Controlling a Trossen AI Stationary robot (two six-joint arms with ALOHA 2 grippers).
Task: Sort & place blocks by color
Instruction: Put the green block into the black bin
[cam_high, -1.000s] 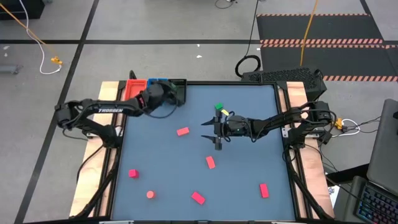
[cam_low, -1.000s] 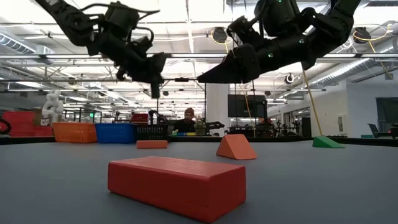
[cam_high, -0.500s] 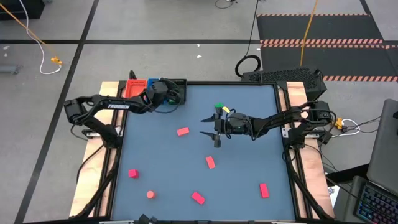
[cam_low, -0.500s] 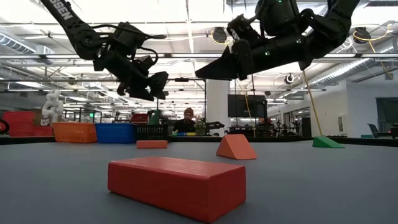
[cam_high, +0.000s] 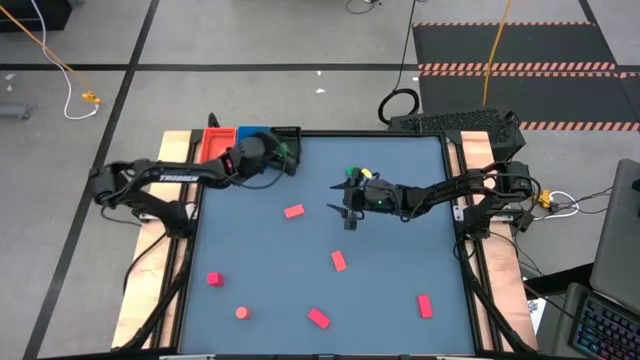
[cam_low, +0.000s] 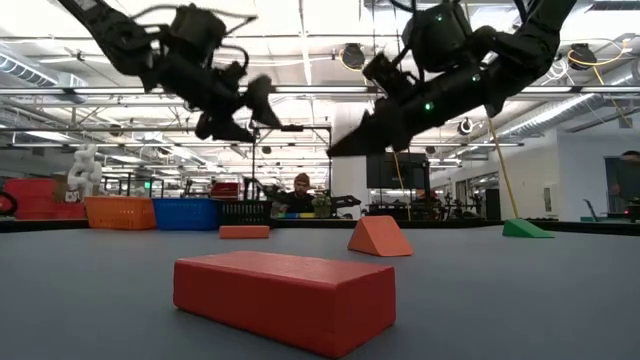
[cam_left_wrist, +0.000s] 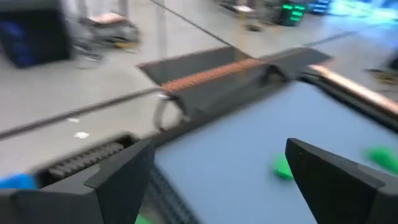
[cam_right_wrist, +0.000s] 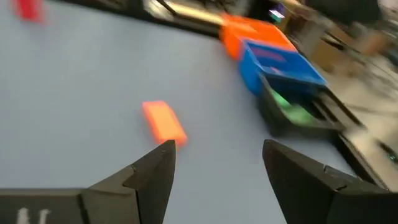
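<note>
My left gripper hangs open with nothing between its fingers, just over the black tray at the table's far left corner. That tray stands beside the blue tray and the red tray. The right wrist view shows something green lying in the black tray. My right gripper is open and bare above mid-table. A green block lies just beyond it, and a red block to its left. Several more red blocks, such as one bar, lie on the near half.
In the low view a red bar lies close to the camera. A wedge and a flat block lie farther back, and a green wedge at the far right. A person sits in the room beyond the table.
My left gripper has opened wide beside the black tray. It reached toward the far edge, drew back again, and rolled its wrist a little. My right gripper has swung slightly toward the far edge and stays open. No block on the table has moved.
</note>
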